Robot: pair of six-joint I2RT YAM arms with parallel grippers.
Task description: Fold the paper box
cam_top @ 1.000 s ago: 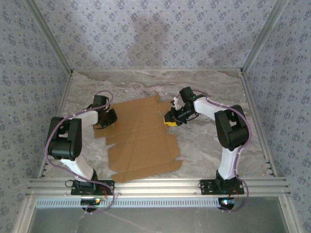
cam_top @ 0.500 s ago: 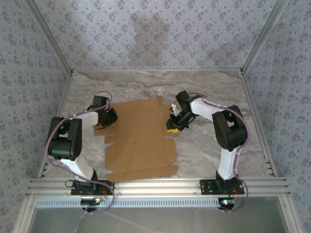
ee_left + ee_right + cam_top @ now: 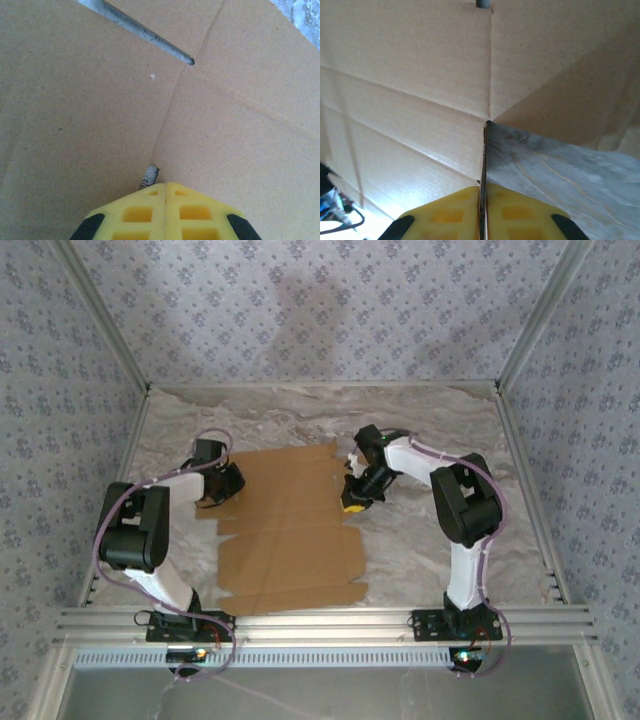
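Right wrist: right tool [image 3: 482,189] pinches paper box [image 3: 410,75] edge; top external too far to tell; left tool [image 3: 166,187] closed

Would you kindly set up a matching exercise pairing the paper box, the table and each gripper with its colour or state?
Things:
1. paper box
2. left gripper
3. right gripper
4. table

Descriptions:
A. marbled grey
B. shut on the box's right edge
C. tan, unfolded
D. shut, at the box's left side

Pairs: 1-C, 2-D, 3-B, 4-A
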